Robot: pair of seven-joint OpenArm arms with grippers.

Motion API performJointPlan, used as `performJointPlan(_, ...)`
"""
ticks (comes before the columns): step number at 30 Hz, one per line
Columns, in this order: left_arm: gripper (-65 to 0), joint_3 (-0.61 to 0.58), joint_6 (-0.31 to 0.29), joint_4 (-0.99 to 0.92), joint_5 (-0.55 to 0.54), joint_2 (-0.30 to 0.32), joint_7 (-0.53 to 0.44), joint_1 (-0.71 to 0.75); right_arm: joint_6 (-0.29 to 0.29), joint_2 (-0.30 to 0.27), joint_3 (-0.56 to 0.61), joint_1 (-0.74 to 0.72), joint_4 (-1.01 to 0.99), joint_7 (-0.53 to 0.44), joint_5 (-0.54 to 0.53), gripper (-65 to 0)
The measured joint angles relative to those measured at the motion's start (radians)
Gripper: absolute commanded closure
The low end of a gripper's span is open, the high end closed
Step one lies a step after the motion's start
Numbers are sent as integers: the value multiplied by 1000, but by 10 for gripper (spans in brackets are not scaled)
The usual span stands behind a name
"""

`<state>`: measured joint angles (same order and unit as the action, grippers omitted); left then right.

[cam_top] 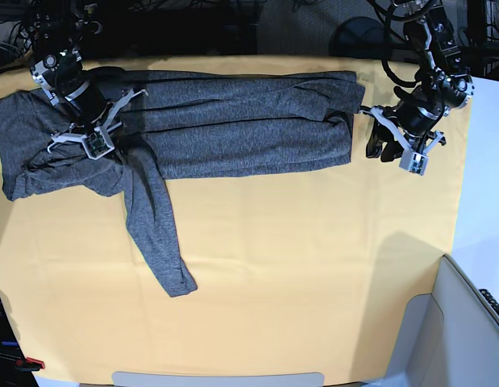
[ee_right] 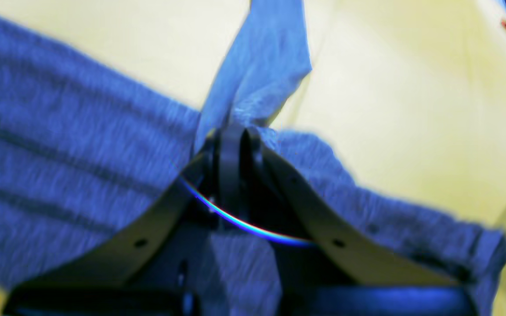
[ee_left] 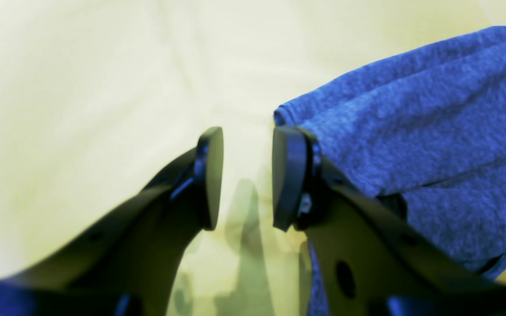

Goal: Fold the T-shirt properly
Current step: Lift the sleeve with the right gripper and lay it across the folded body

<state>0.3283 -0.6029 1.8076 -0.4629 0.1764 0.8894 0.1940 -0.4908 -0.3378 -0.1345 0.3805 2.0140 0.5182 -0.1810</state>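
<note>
My right gripper (ee_right: 231, 145) pinched a fold of the shirt (cam_top: 233, 121), which lay across the tablecloth's (cam_top: 313, 266) far side; my left gripper (ee_left: 247, 175) stood open, empty, beside its hem.

Both arms are black, jointed, with looping black cables near the shoulders. The right gripper (cam_top: 94, 139) wears pale grey bracket plates around black fingers (ee_right: 231, 166). The left gripper (ee_left: 247, 175) has flat, rounded black pads (ee_left: 289, 175), screw-holed brackets.

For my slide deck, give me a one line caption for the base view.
Right gripper pinches the grey shirt on the yellow tablecloth; left gripper open beside its hem.
</note>
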Motion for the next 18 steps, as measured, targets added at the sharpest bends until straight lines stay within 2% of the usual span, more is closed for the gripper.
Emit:
performJointPlan(8, -187, 0, 0, 0, 0, 1, 0, -1, -3, 26, 13, 80, 9, -3, -1, -6)
performJointPlan(18, -187, 0, 0, 0, 0, 1, -1, -2, -3, 22, 137, 116, 13, -3, 2, -6)
